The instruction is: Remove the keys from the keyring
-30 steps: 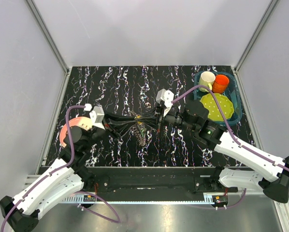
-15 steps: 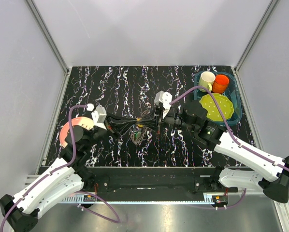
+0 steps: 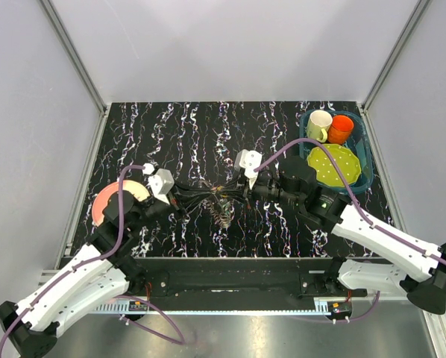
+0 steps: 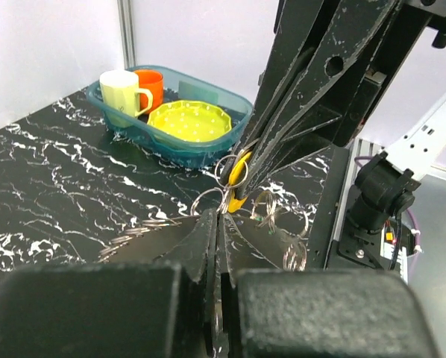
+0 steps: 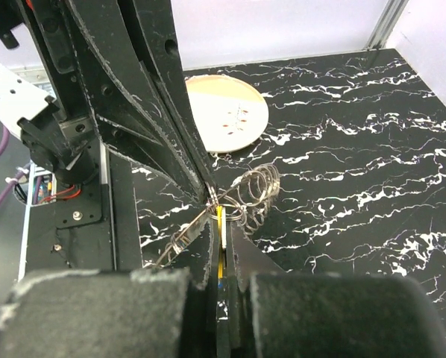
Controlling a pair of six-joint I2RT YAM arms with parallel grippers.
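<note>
Top external shows both arms meeting mid-table. The left gripper (image 3: 210, 200) is pinched closed on the keyring (image 3: 223, 214), a bundle of wire loops. The right gripper (image 3: 234, 195) is clamped on one yellow key (image 4: 239, 170). Two mugs (image 3: 319, 124) and one plate (image 3: 333, 164) sit in the tub (image 3: 368, 153).

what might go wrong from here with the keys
1. The left gripper and right gripper pinch almost the same spot, so pulling apart may drag the whole keyring along instead of freeing the yellow key.
2. The keyring's loose loops dangle right beside both grippers and may snag on them as they separate.
</note>
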